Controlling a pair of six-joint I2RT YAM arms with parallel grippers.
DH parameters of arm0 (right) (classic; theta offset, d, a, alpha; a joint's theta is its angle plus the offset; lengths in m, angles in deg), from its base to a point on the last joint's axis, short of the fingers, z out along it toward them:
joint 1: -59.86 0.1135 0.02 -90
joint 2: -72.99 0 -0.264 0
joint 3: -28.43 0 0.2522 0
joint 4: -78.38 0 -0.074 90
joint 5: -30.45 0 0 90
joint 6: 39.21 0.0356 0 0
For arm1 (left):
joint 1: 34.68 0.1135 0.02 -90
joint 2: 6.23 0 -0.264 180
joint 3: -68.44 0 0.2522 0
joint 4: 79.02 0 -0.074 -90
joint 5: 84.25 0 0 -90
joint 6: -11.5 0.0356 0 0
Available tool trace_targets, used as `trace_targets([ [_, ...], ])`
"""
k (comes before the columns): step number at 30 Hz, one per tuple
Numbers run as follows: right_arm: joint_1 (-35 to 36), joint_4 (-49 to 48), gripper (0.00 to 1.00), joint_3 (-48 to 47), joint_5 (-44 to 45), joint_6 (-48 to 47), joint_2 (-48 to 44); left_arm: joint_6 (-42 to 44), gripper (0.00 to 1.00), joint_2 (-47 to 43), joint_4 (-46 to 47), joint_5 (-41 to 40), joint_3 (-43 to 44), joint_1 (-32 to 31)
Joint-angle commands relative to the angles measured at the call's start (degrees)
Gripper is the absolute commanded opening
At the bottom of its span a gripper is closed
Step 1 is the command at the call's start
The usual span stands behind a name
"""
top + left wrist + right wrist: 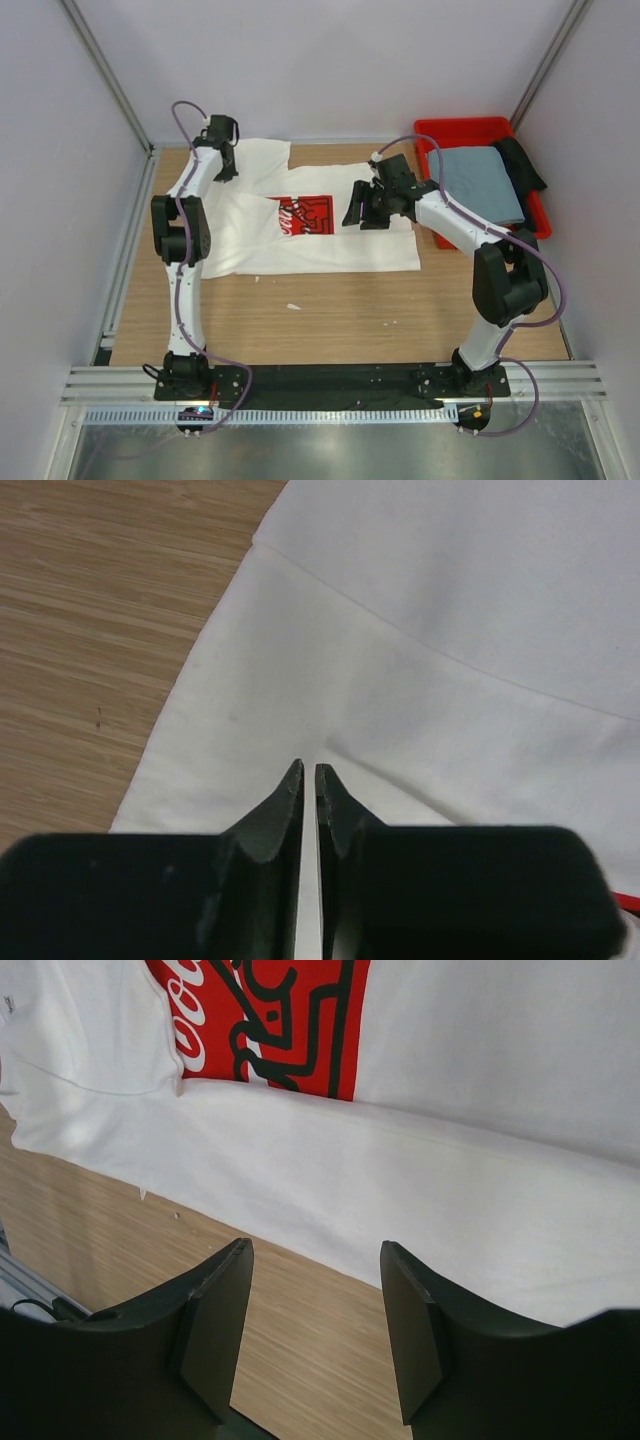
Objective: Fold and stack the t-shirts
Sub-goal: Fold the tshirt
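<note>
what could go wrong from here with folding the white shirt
The left gripper is nearly shut over the white shirt. Whether it pinches cloth is unclear, so a pull may slip. The right gripper hangs open at the shirt's edge, partly over the table. Closing there might miss the cloth or take just one layer.

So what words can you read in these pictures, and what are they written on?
"Coc": white curly letters on the red print of the white t-shirt, in the right wrist view. The rest is cut off at the picture's edge.
In the top view the same print is too small to read.
No writing shows on the grey-blue t-shirt or the red bin.
</note>
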Motion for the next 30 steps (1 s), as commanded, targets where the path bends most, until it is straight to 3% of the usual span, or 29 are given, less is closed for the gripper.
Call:
trace_targets([
  [1,0.09,-1.45,0.60,0.09,-0.60,0.40,-0.56,-0.03,0.11,-0.16,-1.18,-2.09,5.38,-0.15],
  [2,0.09,-1.54,0.60,0.01,-0.52,0.31,-0.39,-0.64,0.13,-0.07,-2.68,-3.75,6.78,-0.15],
  [4,0.09,-1.54,0.60,-0.43,-0.69,0.31,0.58,-3.62,0.31,-0.77,-8.12,-6.83,11.53,-0.15],
  [8,0.10,-0.05,0.60,-2.10,-1.74,-0.12,3.39,-9.07,0.42,-8.66,-14.37,-13.34,8.14,0.47],
  [11,0.09,2.58,0.59,-3.16,-1.66,-1.88,4.88,-14.26,0.38,-18.94,-15.27,-8.27,-6.26,2.05],
  [15,0.09,9.51,0.60,-4.04,0.97,-5.91,6.38,-18.13,0.19,-30.98,-14.03,3.15,-24.89,4.16],
  [17,0.09,11.45,0.60,-3.78,3.42,-6.98,6.65,-19.36,0.16,-33.36,-14.21,4.23,-32.79,4.34],
  [25,-0.69,13.76,0.57,2.46,10.82,-7.16,3.66,-24.11,0.01,-37.78,-11.75,13.88,-46.55,12.85],
  [30,-2.01,13.14,0.42,3.87,12.23,-7.16,4.27,-26.30,0.00,-36.11,-11.66,14.95,-48.39,14.27],
])
